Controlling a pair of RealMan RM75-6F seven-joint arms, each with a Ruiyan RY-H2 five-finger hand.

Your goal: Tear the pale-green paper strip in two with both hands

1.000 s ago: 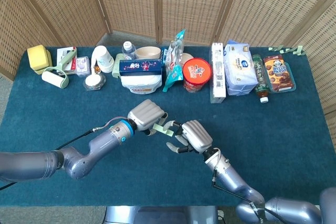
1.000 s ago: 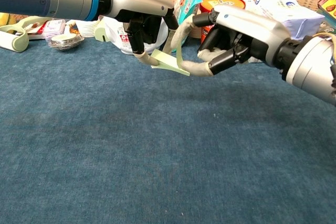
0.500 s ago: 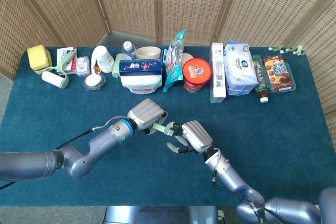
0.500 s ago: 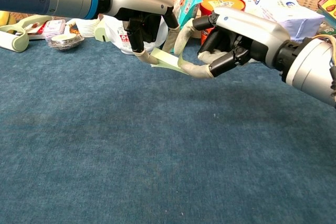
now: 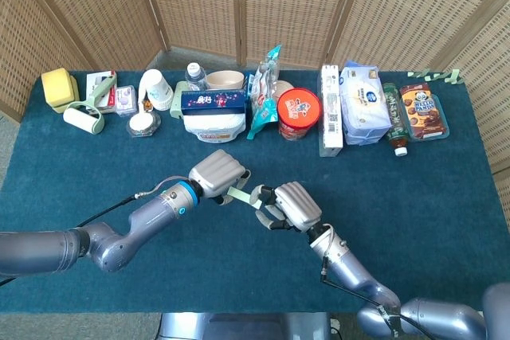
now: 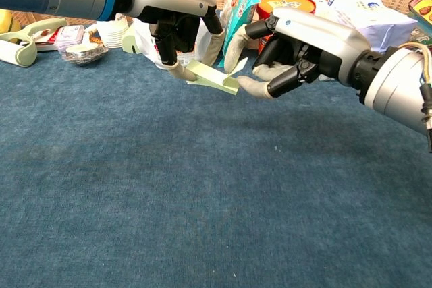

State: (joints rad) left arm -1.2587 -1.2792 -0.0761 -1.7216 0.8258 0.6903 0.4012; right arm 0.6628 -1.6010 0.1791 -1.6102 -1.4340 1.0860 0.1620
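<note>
Holding pale-green paper strip (image 6: 214, 77) above the table's middle, off the cloth | left hand (image 6: 177, 23) pinches its 9 o'clock end, right hand's fingers parted at its 3 o'clock end | step: tear seemingly underway | next, I judge: close right fingers on it, pull hands apart, grips firm.

Both views are bright and evenly lit, and the shadows are soft. In the chest view a faint shadow lies on the desk (image 6: 202, 220) under the hands, and the far objects look a little soft. The head view is sharp, with no strong glare.
</note>
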